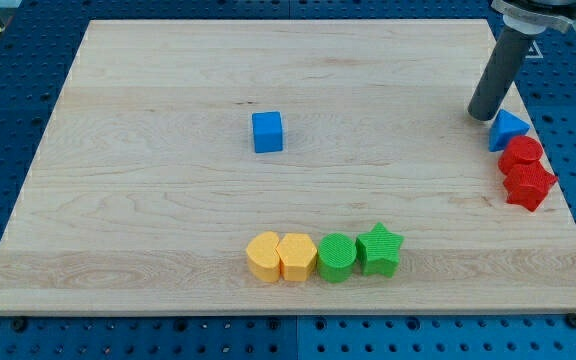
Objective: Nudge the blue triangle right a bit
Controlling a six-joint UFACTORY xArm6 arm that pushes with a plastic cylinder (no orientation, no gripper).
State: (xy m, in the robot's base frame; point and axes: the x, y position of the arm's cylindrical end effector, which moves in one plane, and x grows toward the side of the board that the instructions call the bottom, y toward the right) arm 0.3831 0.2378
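Note:
The blue triangle [508, 130] lies near the board's right edge, in the upper right of the view. My tip [481, 115] stands just to its upper left, very close to it or touching it; I cannot tell which. Directly below the triangle sit a red round-sided block [520, 154] and a red star [529, 185], packed close together.
A blue cube [267, 132] sits left of centre. Near the view's bottom stand a row of a yellow heart, a yellow hexagon, a green round-sided block [336, 257] and a green star [379, 250]. The wooden board [148, 200] ends just right of the red blocks.

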